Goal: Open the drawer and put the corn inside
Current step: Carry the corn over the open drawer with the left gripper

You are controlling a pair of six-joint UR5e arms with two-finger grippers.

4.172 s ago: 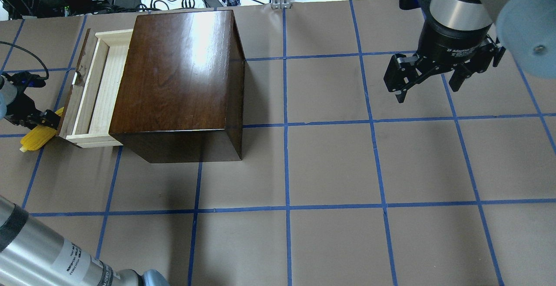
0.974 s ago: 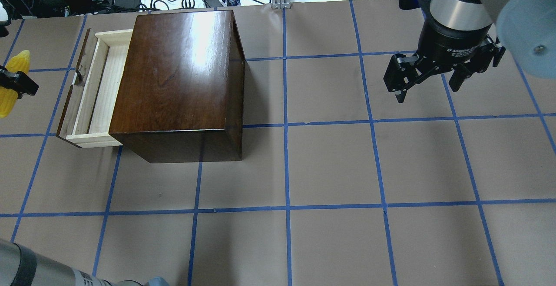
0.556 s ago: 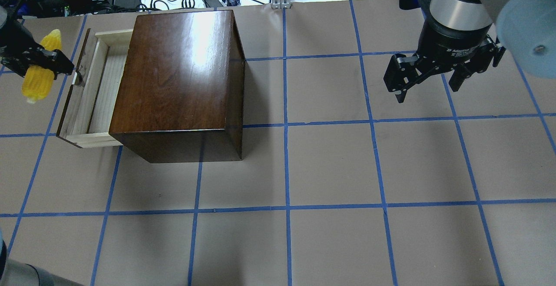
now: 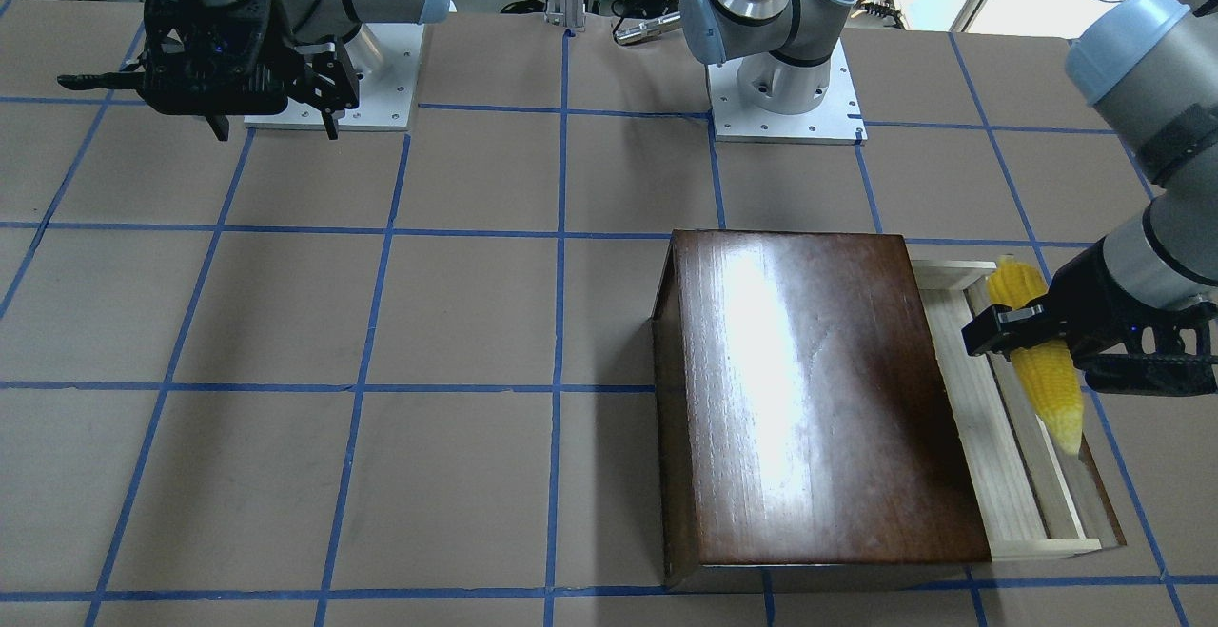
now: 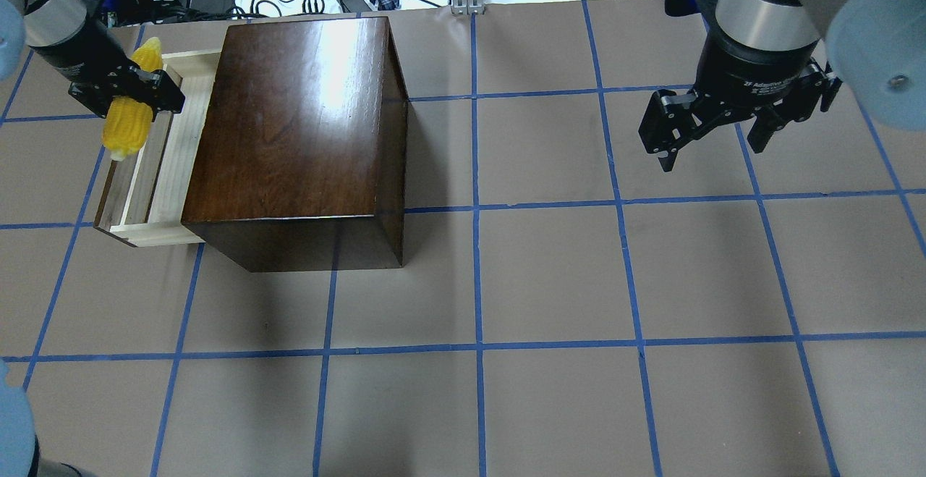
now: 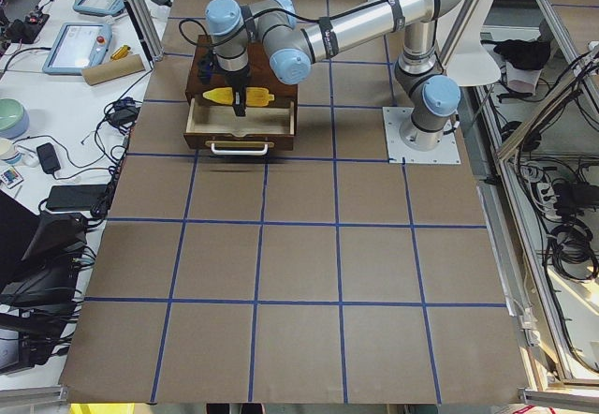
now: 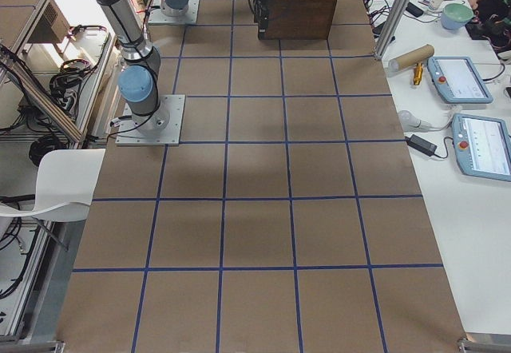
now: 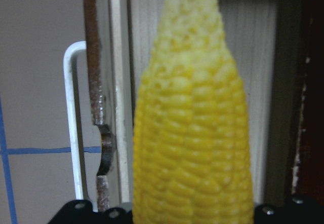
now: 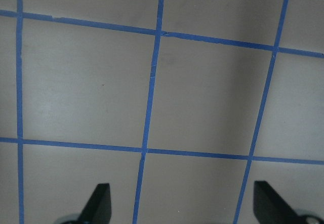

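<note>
Carried in from the table's [image 5: 550, 274] left margin, the left gripper [image 5: 130, 97] now hangs over the pulled-out drawer [image 5: 155, 233], so release looks like the remaining step. Box [image 5: 296, 122]: glossy dark-brown wood; drawer: shallow, pale raw wood, thin metal handle [image 8: 71, 122]; right gripper [image 5: 712, 151]: idle, jaws spread; corn [image 5: 124, 133]: clamped mid-length in the left jaws, bright yellow, kernel-ridged, tapering to a paler tip.
</note>
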